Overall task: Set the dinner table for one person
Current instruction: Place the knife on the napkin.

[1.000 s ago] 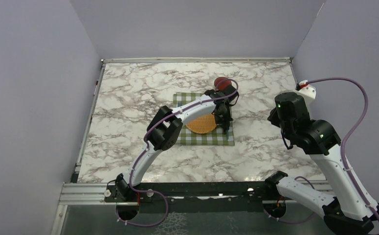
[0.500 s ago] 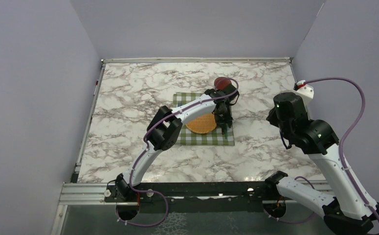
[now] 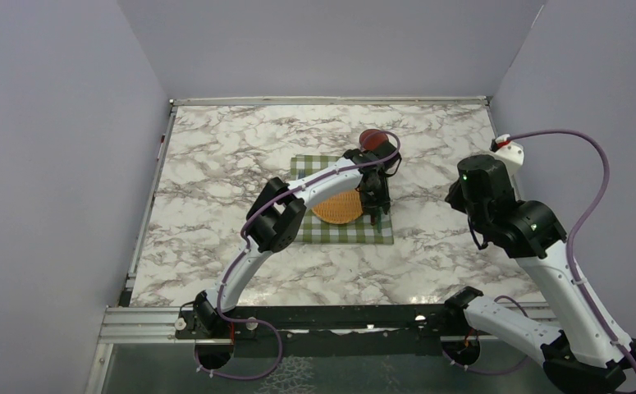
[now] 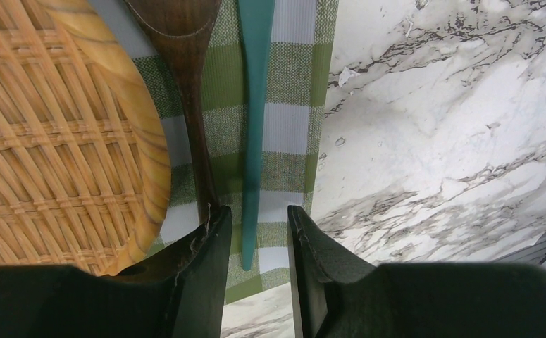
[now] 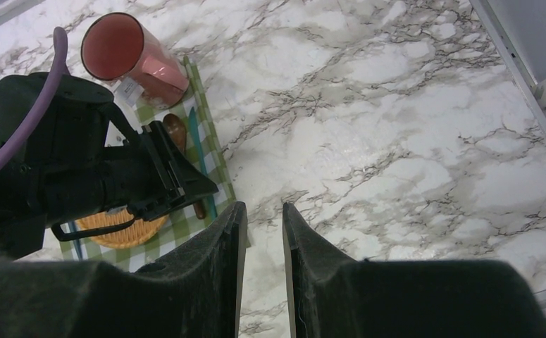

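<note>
Fingers (image 4: 199, 267) of the left hand (image 4: 256, 211), narrowly parted, straddle one teal handle (image 4: 256, 105) without gripping. Beside it lie one wooden spoon (image 4: 192, 84) and one wicker plate (image 4: 51, 141), on one checked cloth (image 4: 291, 84) mid-worktop (image 3: 216, 148). One red cup (image 5: 132, 60) stands toward the far edge. The right hand (image 5: 259, 211), narrow and empty, hovers near the right edge.

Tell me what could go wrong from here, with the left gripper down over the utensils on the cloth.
1. The left gripper is open around the handle of the teal utensil, and the wooden spoon ends right beside it. Closing or lifting may drag the spoon askew.
2. The gripper looks low over the checked cloth. A grip could pinch the cloth and shift the woven plate lying next to the spoon.
</note>
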### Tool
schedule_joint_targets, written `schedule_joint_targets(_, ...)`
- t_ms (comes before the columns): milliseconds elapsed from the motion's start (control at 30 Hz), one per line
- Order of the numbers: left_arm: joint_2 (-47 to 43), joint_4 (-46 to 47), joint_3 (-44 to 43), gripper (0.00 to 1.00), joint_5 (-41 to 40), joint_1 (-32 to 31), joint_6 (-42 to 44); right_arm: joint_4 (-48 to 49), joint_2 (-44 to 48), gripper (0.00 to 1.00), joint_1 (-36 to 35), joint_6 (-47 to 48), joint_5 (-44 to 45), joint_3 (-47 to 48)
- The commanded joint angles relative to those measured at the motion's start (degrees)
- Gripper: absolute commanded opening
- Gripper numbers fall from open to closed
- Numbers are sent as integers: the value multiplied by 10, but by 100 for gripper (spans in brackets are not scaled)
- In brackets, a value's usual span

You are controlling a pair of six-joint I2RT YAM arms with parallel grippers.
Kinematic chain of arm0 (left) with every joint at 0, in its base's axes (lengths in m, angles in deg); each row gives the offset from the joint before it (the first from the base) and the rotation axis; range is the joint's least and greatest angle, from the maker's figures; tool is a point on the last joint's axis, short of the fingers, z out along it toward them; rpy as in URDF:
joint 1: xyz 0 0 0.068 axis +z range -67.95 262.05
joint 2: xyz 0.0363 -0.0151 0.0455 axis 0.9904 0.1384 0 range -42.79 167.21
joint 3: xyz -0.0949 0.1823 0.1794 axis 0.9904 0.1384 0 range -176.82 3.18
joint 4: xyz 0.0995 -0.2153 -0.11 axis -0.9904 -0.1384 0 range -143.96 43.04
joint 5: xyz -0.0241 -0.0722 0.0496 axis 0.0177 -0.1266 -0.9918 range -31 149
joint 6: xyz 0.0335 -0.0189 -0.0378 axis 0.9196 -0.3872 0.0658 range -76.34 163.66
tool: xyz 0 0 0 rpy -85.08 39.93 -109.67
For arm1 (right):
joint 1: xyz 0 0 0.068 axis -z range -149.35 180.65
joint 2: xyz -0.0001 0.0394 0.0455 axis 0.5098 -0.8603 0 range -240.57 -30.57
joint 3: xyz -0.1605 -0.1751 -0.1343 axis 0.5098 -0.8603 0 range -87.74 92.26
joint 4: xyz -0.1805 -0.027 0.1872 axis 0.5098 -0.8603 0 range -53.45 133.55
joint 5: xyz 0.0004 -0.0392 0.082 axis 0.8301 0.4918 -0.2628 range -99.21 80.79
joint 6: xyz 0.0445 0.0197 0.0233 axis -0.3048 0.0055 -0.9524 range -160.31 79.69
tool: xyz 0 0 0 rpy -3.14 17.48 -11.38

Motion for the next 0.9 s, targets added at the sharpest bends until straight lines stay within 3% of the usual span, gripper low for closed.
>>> schedule_joint_targets(0,-43,-11,-25,38,6,-2,-12,22,4,30,-1,5,-6,-6)
schedule_joint_targets(233,-91,-32,-36,38,8,-13,4,43,-7,30,-2,20,-14,-6)
schedule_joint_targets(533,-203,-37,78,33,-88,-17,9,47,-13,30,-2,1,-32,-21)
schedule_joint_targets(867,-281,-37,174,2,-181,11,4,63,-37,30,-1,18,-112,-48)
